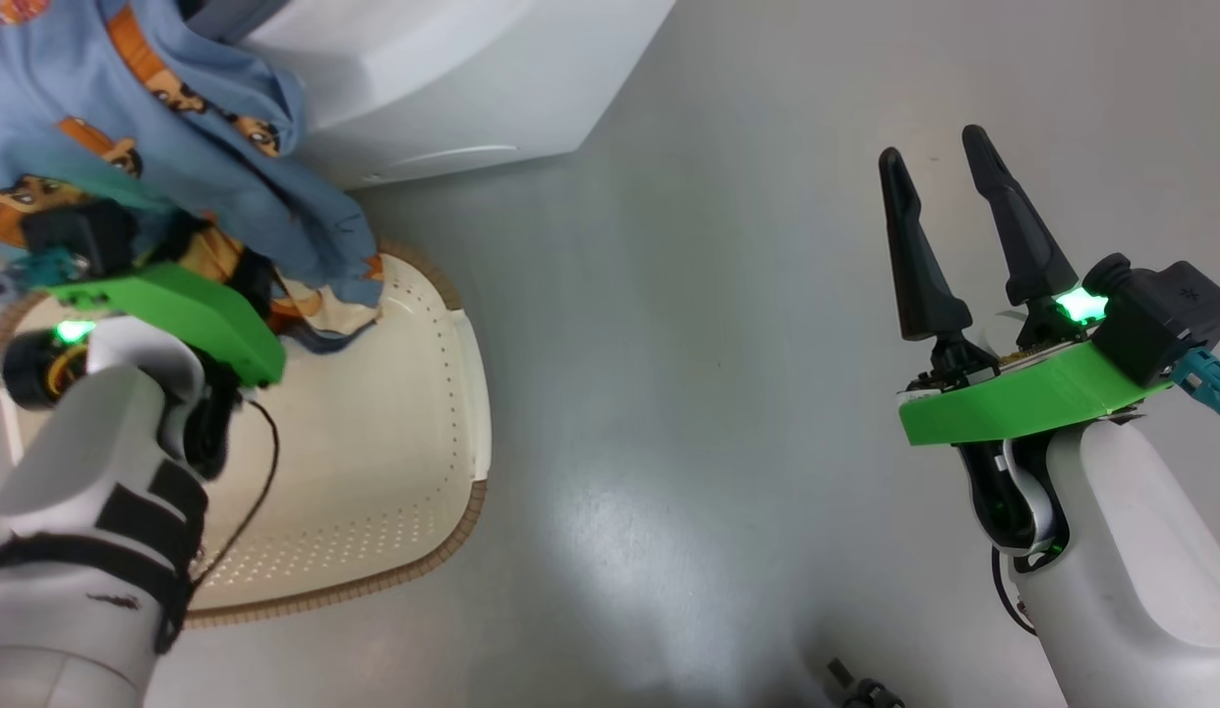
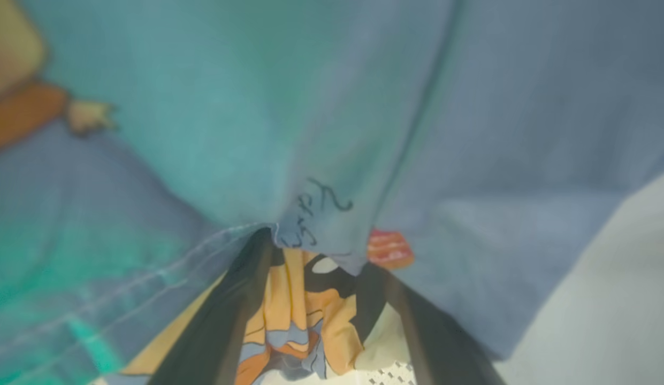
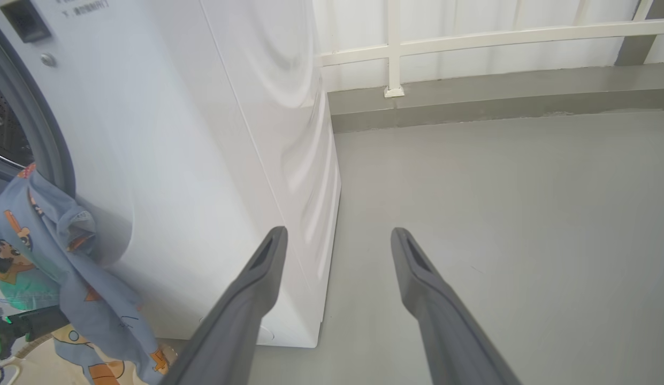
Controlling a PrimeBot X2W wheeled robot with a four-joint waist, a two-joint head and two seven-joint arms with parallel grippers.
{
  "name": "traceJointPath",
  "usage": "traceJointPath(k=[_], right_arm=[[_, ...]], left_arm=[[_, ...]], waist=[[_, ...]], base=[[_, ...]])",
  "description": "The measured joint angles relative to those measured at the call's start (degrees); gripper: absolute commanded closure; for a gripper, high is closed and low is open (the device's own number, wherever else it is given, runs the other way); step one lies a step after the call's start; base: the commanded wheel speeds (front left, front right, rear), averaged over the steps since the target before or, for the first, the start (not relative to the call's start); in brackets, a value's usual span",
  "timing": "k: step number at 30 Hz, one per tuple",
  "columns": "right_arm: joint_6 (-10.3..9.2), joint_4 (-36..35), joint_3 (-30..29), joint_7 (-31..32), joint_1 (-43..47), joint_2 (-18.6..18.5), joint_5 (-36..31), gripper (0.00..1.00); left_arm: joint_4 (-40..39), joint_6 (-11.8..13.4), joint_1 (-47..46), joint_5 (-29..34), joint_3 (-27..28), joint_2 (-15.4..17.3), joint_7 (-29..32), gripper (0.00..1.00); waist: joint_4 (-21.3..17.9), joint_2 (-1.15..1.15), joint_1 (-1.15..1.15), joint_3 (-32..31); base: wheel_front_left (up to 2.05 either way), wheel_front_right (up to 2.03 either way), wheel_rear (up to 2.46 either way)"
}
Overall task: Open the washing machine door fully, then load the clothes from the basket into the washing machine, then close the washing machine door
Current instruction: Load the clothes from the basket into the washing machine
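Down at floor level, head view: smooth grey floor point(image 1: 727, 393) with a glossy sheen and pale glare patches. The basket point(image 1: 472, 413) sits on it, near the base of the washing machine point(image 1: 452, 79). The clothes point(image 1: 177, 118) are bunched above the basket's far left end and cover the tip of the left arm point(image 1: 79, 492). The right gripper point(image 1: 932, 147) hangs over bare floor well to the right, fingers spread, nothing between them.

Left wrist view: left gripper point(image 2: 318, 251) fingers stand apart with blue and orange cloth between them and over the tips. Blurry, but it looks draped rather than pinched. Perforated basket wall shows below.

Right wrist view: the machine's white side panel stands on the same grey floor. A grey raised kerb point(image 3: 471, 101) runs along the back with a white railing point(image 3: 471, 37) on it. At the far left, the clothes hang just in front of the grey gasket point(image 3: 37, 123).
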Motion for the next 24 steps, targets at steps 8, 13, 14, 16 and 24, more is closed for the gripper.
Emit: traceJointPath(k=[8,13,14,16,24], right_arm=[[0.0,-0.38,-0.82,0.0,0.01,0.45,-0.56,0.0],[0.0,-0.35,-1.31,0.0,0.01,0.76,-0.57,0.0],[0.0,-0.33,-1.38,0.0,0.01,0.76,-0.57,0.0],[0.0,-0.18,-1.51,0.0,0.01,0.79,-0.67,0.0],[0.0,1.02,-1.4,0.0,0.13,0.82,-0.96,0.0]], left_arm=[[1.05,0.0,-1.99,-0.38,-0.05,0.24,-3.8,0.0],[1.12,0.0,-1.96,-0.94,-0.77,0.24,-4.1,0.8],[1.1,0.0,-1.95,-1.05,-1.01,0.22,-4.11,1.0],[0.96,0.0,-1.9,-1.75,-1.51,0.07,-4.43,1.0],[-4.21,0.0,2.48,-3.86,-3.45,0.23,-4.61,1.0]], waist=[[-0.64,0.0,0.0,0.89],[-0.53,0.0,0.0,0.5],[-0.44,0.0,0.0,0.33],[-0.18,0.0,-0.01,-0.06],[1.02,0.0,-0.01,-3.91]], base=[[0.0,0.0,0.0],[0.0,0.0,0.0],[0.0,0.0,0.0],[0.0,0.0,0.0],[0.0,0.0,0.0]])
